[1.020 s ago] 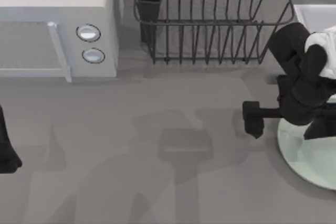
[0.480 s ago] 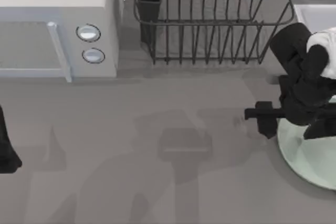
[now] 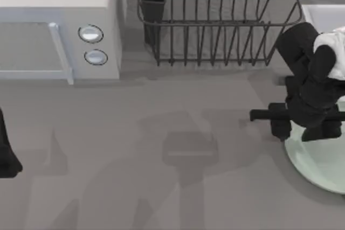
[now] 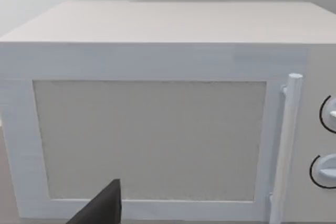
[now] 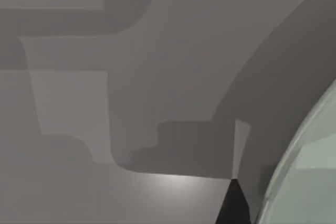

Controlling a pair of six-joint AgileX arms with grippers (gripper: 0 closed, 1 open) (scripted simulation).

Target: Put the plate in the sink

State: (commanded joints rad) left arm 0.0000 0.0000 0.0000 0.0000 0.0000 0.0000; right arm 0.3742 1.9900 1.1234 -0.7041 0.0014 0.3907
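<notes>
Hovering over the plate's [image 3: 323, 162] left rim, the right gripper [image 3: 281, 127] sits at the table's [image 3: 161, 187] right side, arm stretched across the plate's upper part. Plate lies flat on the table, partly cut off by the top view's right edge; the right wrist view catches its pale curved rim [image 5: 310, 166] with one dark fingertip [image 5: 233, 203] just outside it. Jaw state of the right gripper: partly open and closing; both fingers show from above, though the wrist camera catches just that one tip. Key relation: the rim is between the fingers, one outside it and one over the plate, so the likely next step is a rim pinch with one finger under or outside the edge. Plate is round, so no long axis to align to. Sink [image 3: 323, 14] is behind the plate, at the top-right corner next to the dish rack [image 3: 215, 25], so the carry looks short. Left arm [image 3: 6, 154] is parked at the far left edge, its wrist camera facing the microwave [image 4: 157, 129], one dark finger [image 4: 105, 208] at the frame's bottom; its jaw state can't be told. Right arm is far nearer. Risk: a flat plate may slip from a thin edge grip.
</notes>
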